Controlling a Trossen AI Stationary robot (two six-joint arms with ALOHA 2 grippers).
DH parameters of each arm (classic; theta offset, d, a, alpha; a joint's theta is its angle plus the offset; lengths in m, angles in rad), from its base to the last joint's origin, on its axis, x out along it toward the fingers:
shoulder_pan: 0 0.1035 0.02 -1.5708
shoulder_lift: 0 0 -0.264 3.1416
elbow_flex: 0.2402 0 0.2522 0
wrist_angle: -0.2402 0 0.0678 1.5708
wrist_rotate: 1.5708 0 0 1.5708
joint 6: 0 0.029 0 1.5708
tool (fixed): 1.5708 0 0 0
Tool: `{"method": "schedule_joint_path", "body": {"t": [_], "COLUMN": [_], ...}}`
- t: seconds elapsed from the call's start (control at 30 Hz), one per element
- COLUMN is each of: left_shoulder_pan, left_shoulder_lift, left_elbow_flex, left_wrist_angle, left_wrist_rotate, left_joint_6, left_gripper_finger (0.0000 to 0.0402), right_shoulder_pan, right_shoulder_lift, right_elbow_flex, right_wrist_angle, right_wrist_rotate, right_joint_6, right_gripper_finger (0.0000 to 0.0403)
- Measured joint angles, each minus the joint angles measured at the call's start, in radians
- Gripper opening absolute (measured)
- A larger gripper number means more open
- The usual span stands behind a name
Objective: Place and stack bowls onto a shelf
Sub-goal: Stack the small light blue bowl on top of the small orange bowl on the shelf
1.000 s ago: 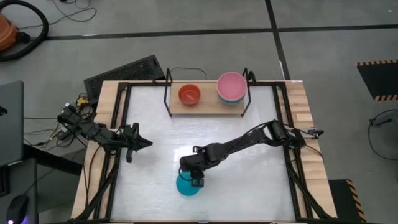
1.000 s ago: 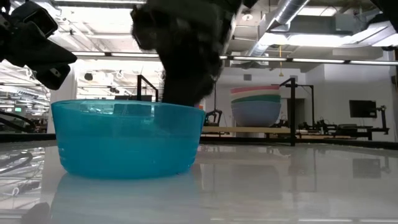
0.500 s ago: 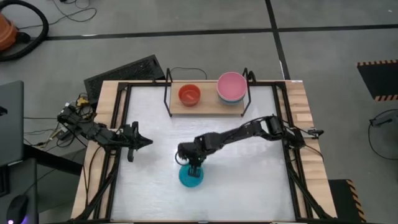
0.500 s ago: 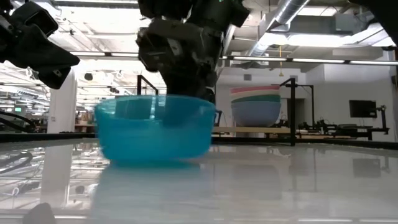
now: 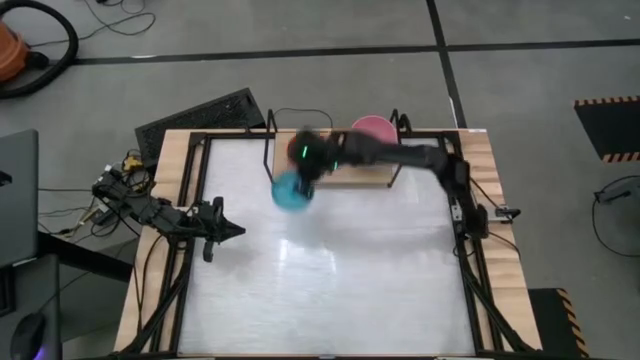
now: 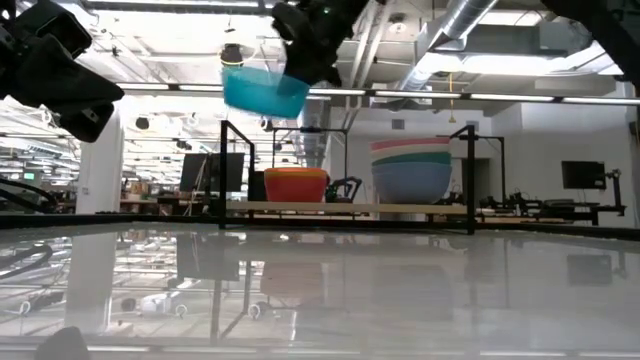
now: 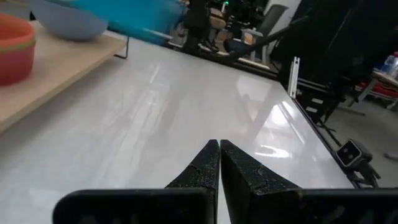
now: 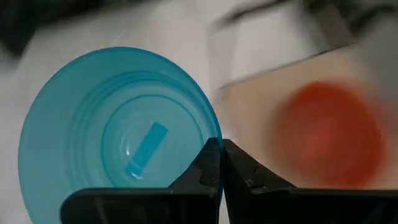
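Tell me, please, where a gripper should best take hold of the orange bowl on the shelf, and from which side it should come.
Grip the rim of the orange bowl, coming down from above. It stands upright with its mouth open upward on the shelf, so probably one finger can go inside the thin wall and one outside.

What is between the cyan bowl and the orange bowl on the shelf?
Nothing visible. The right gripper holds the cyan bowl by its rim in the air, above and to one side of the orange bowl. The shelf upright stands below, near that bowl.
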Motion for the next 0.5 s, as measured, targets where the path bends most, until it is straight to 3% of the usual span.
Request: {"method": "schedule_joint_path", "body": {"t": [0.2, 0.3, 0.43, 0.5], "left_shoulder_pan": [0.000, 0.000, 0.024, 0.045], "left_shoulder_lift": [0.000, 0.000, 0.000, 0.000], "left_elbow_flex": [-0.001, -0.002, -0.002, -0.002], "left_wrist_angle": [0.007, 0.012, 0.016, 0.025], "left_wrist_rotate": [0.041, 0.046, 0.039, 0.038], "left_joint_6": [0.028, 0.051, 0.062, 0.077], "left_gripper_finger": [0.0000, 0.0000, 0.0000, 0.0000], "right_shoulder_pan": [-0.225, -0.306, -0.341, -0.331], "right_shoulder_lift": [-0.004, 0.028, 0.085, 0.120], "right_elbow_flex": [0.083, 0.074, 0.072, 0.079], "right_wrist_angle": [0.050, 0.050, 0.072, 0.138], "right_wrist_rotate": [0.060, 0.005, -0.112, -0.113], "right_joint_6": [0.047, 0.085, 0.130, 0.131], "right_gripper_finger": [0.0023, 0.0023, 0.0023, 0.0023]}}
